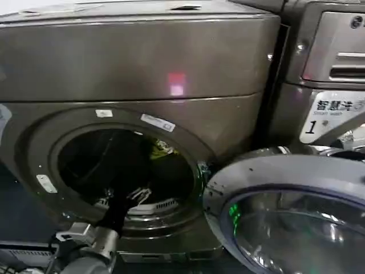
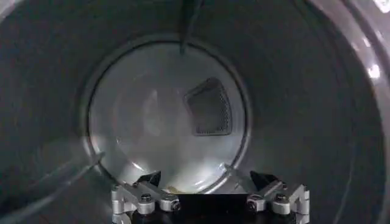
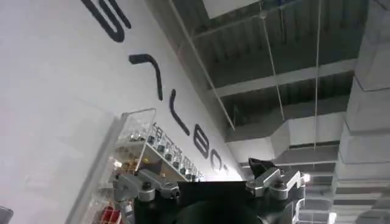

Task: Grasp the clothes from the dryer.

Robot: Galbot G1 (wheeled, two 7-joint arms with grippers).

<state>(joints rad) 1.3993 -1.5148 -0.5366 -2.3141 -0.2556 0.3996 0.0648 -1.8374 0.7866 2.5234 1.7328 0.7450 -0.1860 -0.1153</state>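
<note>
The dryer [image 1: 142,57] is a dark bronze-grey machine with its round porthole open and a red-pink light on its front. Deep in the drum, at the upper right of the opening, lies the clothes [image 1: 161,149], a small yellow-green bundle. My left arm reaches in from the lower left, and the left gripper [image 1: 137,197] sits low at the drum's mouth, below and short of the bundle. In the left wrist view the left gripper [image 2: 206,179] is open with nothing between its fingers, facing the drum's back wall [image 2: 152,122]. My right gripper [image 3: 201,176] is open and points up at a ceiling.
The dryer's round glass door [image 1: 285,217] hangs open at the lower right, close to the porthole. A second machine with a silver panel [image 1: 336,45] stands to the right. A mesh vent [image 2: 210,109] sits in the drum's back wall.
</note>
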